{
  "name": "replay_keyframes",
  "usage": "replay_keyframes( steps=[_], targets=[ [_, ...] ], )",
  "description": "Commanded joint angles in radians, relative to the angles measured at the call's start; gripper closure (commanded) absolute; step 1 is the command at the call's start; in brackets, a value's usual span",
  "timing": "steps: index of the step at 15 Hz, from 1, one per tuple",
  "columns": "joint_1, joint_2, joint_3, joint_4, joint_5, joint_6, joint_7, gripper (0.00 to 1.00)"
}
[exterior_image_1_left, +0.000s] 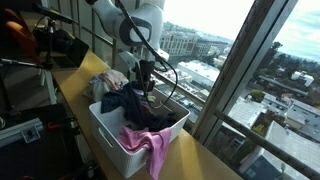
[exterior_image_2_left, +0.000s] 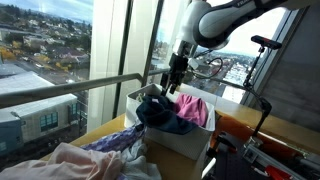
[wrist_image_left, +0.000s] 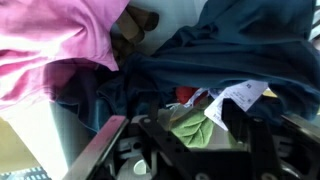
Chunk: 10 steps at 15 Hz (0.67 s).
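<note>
In the basket (exterior_image_1_left: 106, 132), the gripper (exterior_image_1_left: 147, 86) stands parted, empty, by the blue cloth (exterior_image_1_left: 122, 100). Probably releasing; next needs another grasp.

In an exterior view the bin (exterior_image_1_left: 112, 140) sits on the counter (exterior_image_1_left: 205, 160) that runs along the window (exterior_image_1_left: 240, 60), with the glass at its 3 o'clock. Crumpled clothes (exterior_image_1_left: 125, 102) lie in it, and one garment (exterior_image_1_left: 152, 150) hangs over the rim at 5 o'clock. The gripper (exterior_image_1_left: 147, 88) is down among the clothes toward 12 o'clock. A loose pile (exterior_image_1_left: 108, 80) lies on the counter beyond the bin at 11 o'clock.
</note>
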Motion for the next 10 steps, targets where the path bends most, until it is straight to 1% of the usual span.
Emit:
replay_keyframes(
  steps=[1, 4, 6, 10],
  targets=[
    [0.002, 0.119, -0.036, 0.023, -0.064, 0.087, 0.014, 0.01],
    [0.005, 0.223, -0.084, 0.077, -0.118, 0.137, 0.026, 0.0],
    [0.008, 0.303, -0.118, 0.147, -0.151, 0.165, 0.032, 0.0],
    [0.007, 0.479, -0.153, 0.31, -0.166, 0.182, 0.029, 0.0]
  ],
)
